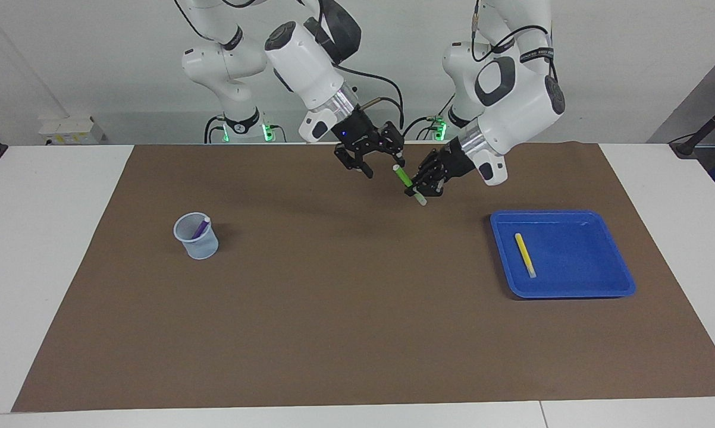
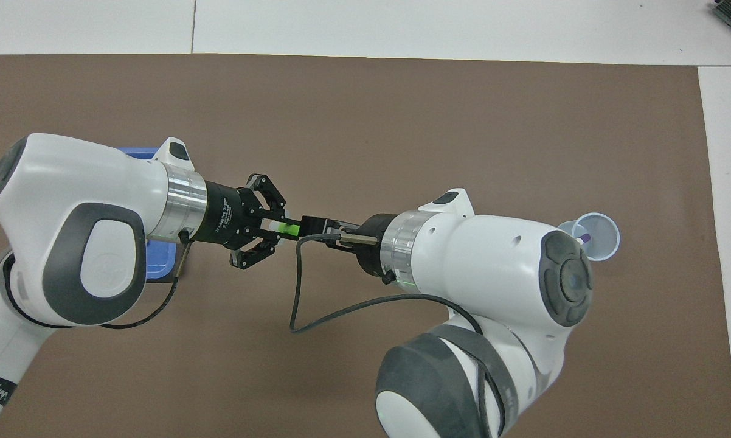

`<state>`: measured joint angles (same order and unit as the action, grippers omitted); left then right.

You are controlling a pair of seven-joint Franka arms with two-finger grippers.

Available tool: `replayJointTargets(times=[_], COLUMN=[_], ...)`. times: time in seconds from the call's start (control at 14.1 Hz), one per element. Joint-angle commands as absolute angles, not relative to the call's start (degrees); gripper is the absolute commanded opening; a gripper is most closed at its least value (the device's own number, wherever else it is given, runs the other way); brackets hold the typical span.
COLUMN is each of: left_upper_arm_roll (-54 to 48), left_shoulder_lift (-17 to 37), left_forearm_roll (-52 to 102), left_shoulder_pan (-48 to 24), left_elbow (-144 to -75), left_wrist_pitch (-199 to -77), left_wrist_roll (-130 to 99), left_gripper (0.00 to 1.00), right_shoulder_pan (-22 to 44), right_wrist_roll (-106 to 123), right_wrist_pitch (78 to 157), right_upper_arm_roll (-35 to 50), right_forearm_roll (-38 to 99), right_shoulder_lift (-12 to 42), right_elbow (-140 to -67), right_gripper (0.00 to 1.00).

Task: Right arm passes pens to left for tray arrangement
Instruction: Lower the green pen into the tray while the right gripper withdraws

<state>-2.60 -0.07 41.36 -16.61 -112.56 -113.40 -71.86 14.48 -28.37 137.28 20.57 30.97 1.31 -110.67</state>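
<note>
My left gripper [image 1: 416,190] [image 2: 278,227] is shut on the green pen [image 1: 406,180] [image 2: 289,229] and holds it tilted in the air over the mat's middle, pale tip down. My right gripper [image 1: 383,166] [image 2: 317,226] is open right beside it, one finger by the pen's green upper end. The yellow pen [image 1: 524,254] lies in the blue tray [image 1: 563,294] at the left arm's end. In the overhead view the left arm covers most of the tray [image 2: 159,267]. The purple pen [image 1: 201,227] [image 2: 583,234] stands in a cup.
The pale translucent cup [image 1: 197,244] [image 2: 596,237] stands on the brown mat [image 1: 334,309] toward the right arm's end. A black cable [image 2: 295,292] hangs in a loop from the right wrist.
</note>
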Motion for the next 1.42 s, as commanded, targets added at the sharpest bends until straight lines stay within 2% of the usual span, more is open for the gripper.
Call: replayJointTargets(times=[0.0,0.36,0.64,1.07,1.35], left_upper_arm_roll=[-2.29,-2.29,-2.29,-2.37,-2.37], left_shoulder_lift=[-1.32,-1.58,-1.58,-0.18,3.94], left_forearm_roll=[40.17,27.1,14.97,2.56,-1.66], left_shoulder_pan=[-11.88,-5.19,-0.28,5.71,7.91], left_elbow=[-112.15,-110.39,-110.39,-111.09,-111.71], left_wrist_pitch=[-106.46,-96.08,-95.01,-101.32,-108.27], left_wrist_roll=[-61.13,-39.86,-18.69,1.83,6.93], left_gripper=[0.0,0.0,0.0,0.0,0.0], right_shoulder_pan=[10.65,5.37,0.37,-10.62,-15.9], right_wrist_roll=[-22.09,-14.43,-1.88,16.93,28.64], right_wrist_pitch=[128.18,110.6,102.58,103.18,109.05], right_upper_arm_roll=[20.74,20.74,20.74,20.74,20.74], right_forearm_roll=[27.0,12.78,4.67,2.2,1.15], right_shoulder_lift=[0.36,-2.02,-2.99,-3.43,-3.96], right_elbow=[-109.6,-109.42,-109.86,-112.67,-116.36], right_gripper=[1.0,1.0,1.0,1.0,1.0])
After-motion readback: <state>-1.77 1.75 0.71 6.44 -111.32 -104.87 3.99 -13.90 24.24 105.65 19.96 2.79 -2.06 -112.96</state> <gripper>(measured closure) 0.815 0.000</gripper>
